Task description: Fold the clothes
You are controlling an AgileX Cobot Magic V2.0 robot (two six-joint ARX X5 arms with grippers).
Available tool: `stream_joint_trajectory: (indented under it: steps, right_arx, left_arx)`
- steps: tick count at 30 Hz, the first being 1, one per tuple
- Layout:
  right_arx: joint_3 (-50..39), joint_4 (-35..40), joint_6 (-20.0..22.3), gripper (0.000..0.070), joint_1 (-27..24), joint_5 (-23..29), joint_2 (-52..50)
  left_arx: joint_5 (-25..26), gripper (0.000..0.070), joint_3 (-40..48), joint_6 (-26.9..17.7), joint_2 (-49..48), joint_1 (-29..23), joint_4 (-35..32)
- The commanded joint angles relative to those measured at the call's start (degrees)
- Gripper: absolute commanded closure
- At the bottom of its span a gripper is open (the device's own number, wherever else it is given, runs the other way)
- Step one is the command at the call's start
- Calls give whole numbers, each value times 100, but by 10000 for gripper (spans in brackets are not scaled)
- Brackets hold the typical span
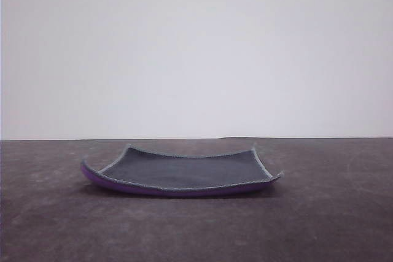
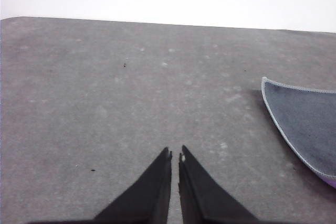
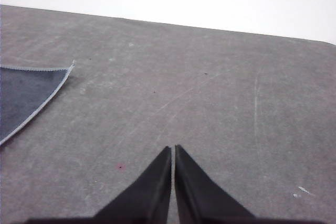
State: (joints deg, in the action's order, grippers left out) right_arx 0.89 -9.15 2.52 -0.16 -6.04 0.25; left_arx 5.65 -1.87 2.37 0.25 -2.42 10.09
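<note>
Grey cloth (image 1: 184, 170) flat btwn hands, apart from both, left hand (image 2: 175, 154) & right hand (image 3: 172, 149) closed, empty

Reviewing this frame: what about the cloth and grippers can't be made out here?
- Square cloth, dark grey face up: most of its purple underside is hidden against the table, front view.
- The cloth is cut off by the frame edge in both wrist views.
- Left gripper, right gripper: only the fingertips are in frame.

Soft, even light; faint haze
</note>
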Motion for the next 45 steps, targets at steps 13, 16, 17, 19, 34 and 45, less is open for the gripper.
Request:
stream_joint_trajectory:
  steps: [13,16,17,19,34,45]
  right_arx:
    - [649,392,-1774,696,0,-47,178]
    - [1365,279,-2004,696,4,-332,697]
    - [1697,204,-2060,696,4,-503,1018]
    - [2359,-32,-1988,696,4,-765,1716]
    - [6231,-1108,-916,696,79,-1856,7486]
    - [6435,-1150,-913,696,79,-2158,8556]
  left_arx:
    - [368,688,-582,731,82,-7,-581]
    - [231,688,-1229,852,446,-7,-527]
    - [227,688,-1505,971,684,-7,-507]
    - [246,688,-2082,1115,1272,-7,-346]
    - [2122,688,-6198,761,7158,250,1082]
    - [2439,688,-6721,375,8913,331,1262]
